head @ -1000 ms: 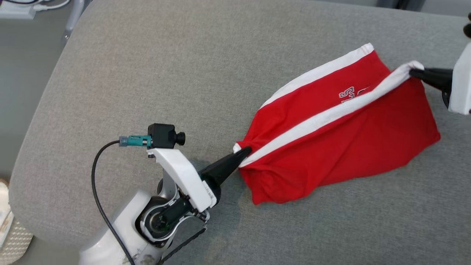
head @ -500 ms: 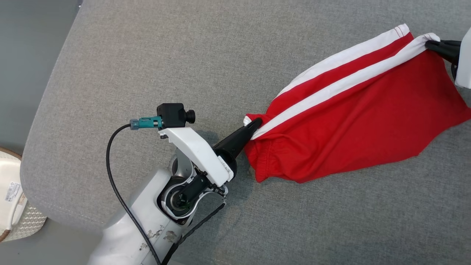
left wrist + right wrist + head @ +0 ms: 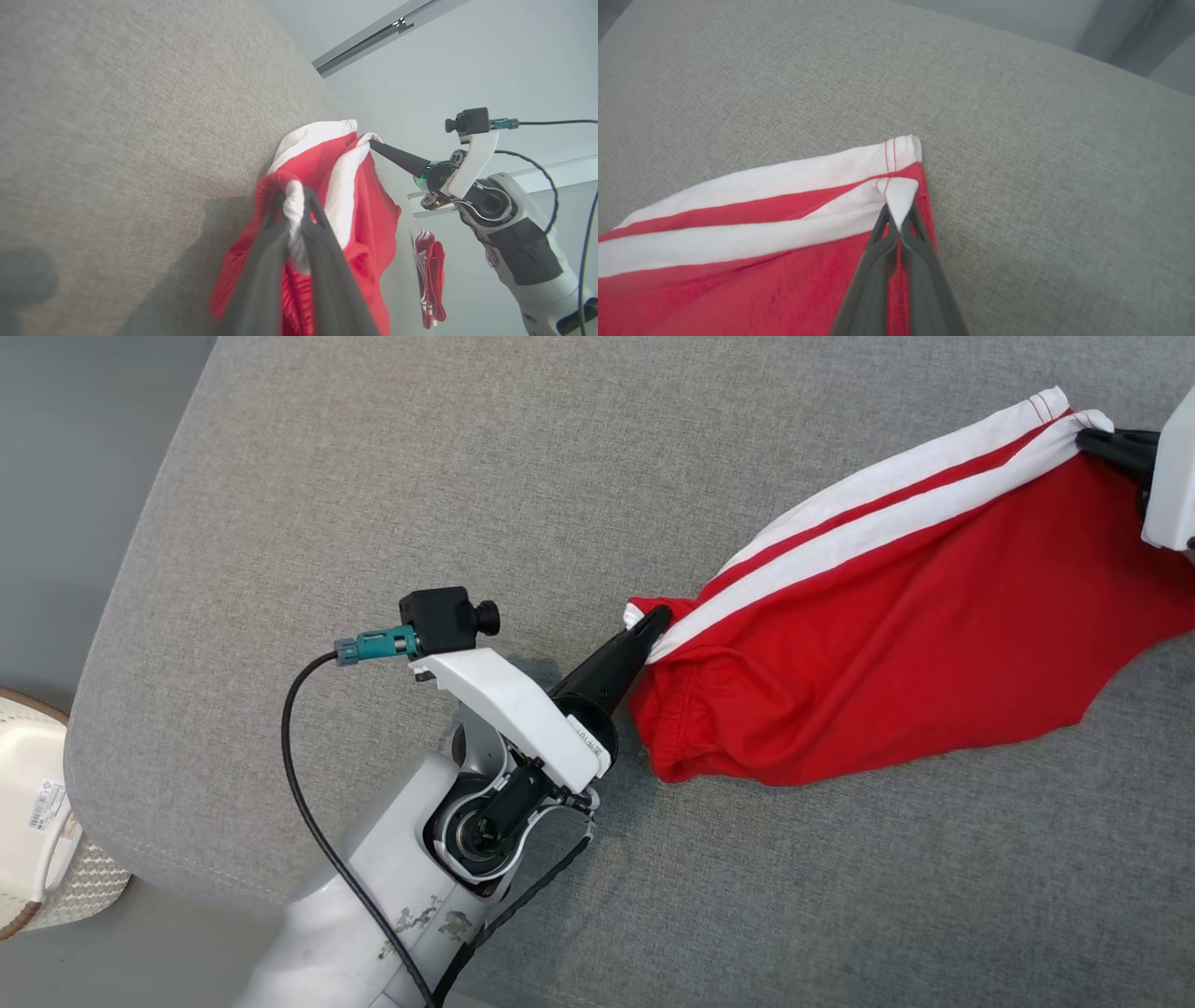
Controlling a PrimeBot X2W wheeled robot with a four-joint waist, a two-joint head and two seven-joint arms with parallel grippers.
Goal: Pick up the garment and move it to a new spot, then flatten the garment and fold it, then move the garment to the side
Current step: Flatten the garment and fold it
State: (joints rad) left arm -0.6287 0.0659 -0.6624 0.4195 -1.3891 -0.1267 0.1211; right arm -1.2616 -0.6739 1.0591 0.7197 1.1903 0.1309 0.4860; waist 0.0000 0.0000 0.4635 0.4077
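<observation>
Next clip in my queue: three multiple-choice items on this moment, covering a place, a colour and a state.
1. The right gripper grips the garment at: A the hem end of a white stripe; B the red middle; C a pocket.
2. The stripes are: A black; B white; C yellow.
3. The left gripper is: A open; B shut on the garment; C shut on nothing.
Answers: 1 A, pinched white tip at the hem; 2 B, white bands on red; 3 B, it clamps the waistband end.

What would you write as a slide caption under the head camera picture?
The left gripper and right gripper each pinch an end of the red garment, holding it stretched across the grey cushion.
</observation>
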